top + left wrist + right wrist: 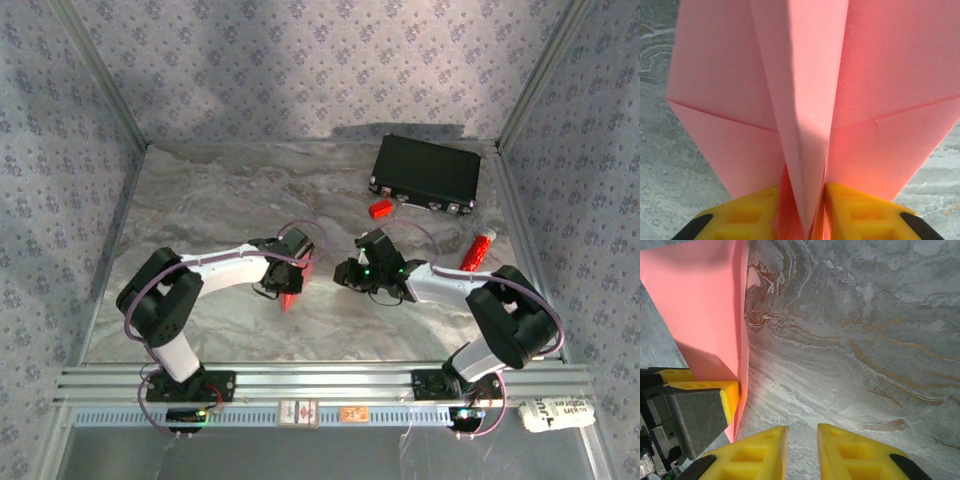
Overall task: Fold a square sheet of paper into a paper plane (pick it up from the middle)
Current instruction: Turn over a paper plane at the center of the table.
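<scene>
Brackets the crease of a pointed salmon-pink paper plane point(805, 100) with the left gripper point(802, 197), narrow; cannot tell whether clamped. Hangs the right gripper point(802, 435) slightly parted, empty.

Left arm point(225, 263) and right arm point(440, 284) had black joints, white links and looped purple cables point(296, 226); yellow fingers point(760, 455) bore recessed pockets.

light: soft overhead | paper plane point(805, 100) crease shadowed | focus: soft
</scene>
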### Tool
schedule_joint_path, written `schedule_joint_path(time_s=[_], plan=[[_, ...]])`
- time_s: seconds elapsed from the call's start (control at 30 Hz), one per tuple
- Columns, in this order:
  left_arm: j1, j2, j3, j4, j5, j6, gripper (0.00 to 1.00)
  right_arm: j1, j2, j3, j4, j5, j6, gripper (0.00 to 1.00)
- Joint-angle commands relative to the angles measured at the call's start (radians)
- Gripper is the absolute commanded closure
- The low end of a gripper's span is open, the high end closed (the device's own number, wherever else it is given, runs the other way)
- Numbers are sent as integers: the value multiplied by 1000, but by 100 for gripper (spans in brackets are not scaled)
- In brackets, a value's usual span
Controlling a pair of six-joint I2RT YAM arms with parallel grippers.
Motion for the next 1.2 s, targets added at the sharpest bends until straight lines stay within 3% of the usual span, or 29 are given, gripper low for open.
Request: schedule_joint_path(time_s=[0.0,0.5,1.17], plan=[[-18,51,12,-52,-31,-61,70,-13,-37,-18,-23,1,-32,76],[-76,79,81,-102,-93,-211,62,-82,-88,-48,-47,-44,-85,76],[-85,-67,124,-150,-139,-235,53,-138,-192,-12,-196,21,-147,74]])
